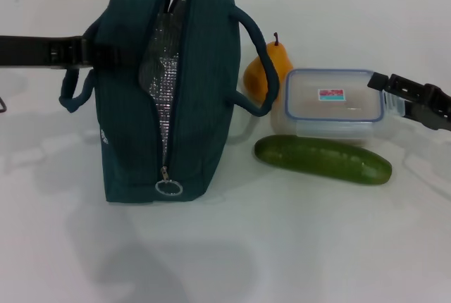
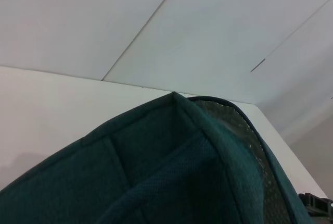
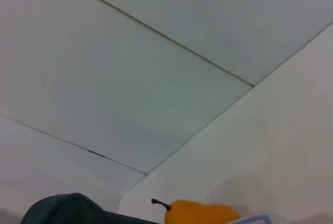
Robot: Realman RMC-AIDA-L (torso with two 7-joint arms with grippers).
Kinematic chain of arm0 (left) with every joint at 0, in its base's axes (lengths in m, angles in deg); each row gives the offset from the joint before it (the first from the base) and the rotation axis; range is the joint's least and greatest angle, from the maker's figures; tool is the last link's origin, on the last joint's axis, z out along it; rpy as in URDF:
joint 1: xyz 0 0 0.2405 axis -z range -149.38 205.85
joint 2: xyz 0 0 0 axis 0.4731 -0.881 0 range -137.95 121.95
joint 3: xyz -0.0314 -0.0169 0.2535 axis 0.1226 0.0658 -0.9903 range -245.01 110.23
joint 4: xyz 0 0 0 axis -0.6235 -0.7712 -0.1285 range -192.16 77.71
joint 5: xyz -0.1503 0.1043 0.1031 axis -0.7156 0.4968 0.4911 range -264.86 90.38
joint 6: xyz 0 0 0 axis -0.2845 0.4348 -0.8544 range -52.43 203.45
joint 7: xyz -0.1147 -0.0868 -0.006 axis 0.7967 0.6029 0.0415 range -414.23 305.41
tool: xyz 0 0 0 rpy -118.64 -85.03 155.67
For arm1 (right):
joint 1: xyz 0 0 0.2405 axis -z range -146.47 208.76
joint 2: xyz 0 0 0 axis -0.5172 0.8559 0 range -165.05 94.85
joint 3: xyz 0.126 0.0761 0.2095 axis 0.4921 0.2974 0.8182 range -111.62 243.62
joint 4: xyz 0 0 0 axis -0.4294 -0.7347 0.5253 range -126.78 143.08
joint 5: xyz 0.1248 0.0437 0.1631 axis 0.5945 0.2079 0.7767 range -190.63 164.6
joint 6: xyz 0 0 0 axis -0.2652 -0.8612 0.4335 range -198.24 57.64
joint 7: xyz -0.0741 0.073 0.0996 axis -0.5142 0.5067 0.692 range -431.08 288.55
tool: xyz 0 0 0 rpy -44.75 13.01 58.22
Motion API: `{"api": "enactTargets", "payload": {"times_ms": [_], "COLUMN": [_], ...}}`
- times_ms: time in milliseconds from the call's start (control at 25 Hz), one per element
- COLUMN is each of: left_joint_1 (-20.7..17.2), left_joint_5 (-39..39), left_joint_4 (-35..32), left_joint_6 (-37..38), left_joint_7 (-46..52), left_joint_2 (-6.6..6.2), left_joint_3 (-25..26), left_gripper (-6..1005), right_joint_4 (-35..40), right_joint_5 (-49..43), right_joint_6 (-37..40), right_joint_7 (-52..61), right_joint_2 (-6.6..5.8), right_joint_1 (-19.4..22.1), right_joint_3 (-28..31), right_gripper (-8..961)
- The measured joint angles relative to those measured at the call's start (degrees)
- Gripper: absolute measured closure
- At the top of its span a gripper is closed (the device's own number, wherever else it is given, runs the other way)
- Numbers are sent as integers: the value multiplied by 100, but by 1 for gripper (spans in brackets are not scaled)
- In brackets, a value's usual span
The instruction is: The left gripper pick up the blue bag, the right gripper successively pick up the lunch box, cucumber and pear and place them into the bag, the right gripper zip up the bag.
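Left gripper (image 1: 90, 52) clamps blue bag (image 1: 190, 106) handle, keeping mouth open; right gripper (image 1: 386, 82), fingers spread, at lunch box (image 1: 331, 102) edge for pickup.

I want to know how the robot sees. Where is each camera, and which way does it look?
Head view: high up, looking down at the blue bag, lunch box, cucumber; both tools show, left tool, right tool.
Left wrist view: beside the bag, facing the wall.
Right wrist view: low, facing the wall; pear.
Shared: bag and pear.
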Motion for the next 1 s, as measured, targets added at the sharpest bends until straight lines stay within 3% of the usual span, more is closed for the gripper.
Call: {"api": "enactTargets", "payload": {"times_ms": [680, 1000], "left_joint_1": [-1, 27], "left_joint_5": [0, 1], "left_joint_4": [2, 82], "left_joint_6": [-1, -68], "left_joint_7": [-33, -41], "left_joint_2": [0, 0], "left_joint_3": [-16, -29], "left_gripper": [966, 966], "right_joint_4": [-4, -6], "right_joint_5": [224, 234], "right_joint_6": [278, 269], "right_joint_7": [372, 387], "right_joint_2": [18, 116], "right_joint_1": [29, -20], "right_joint_3": [5, 5], "right_gripper": [123, 242]}}
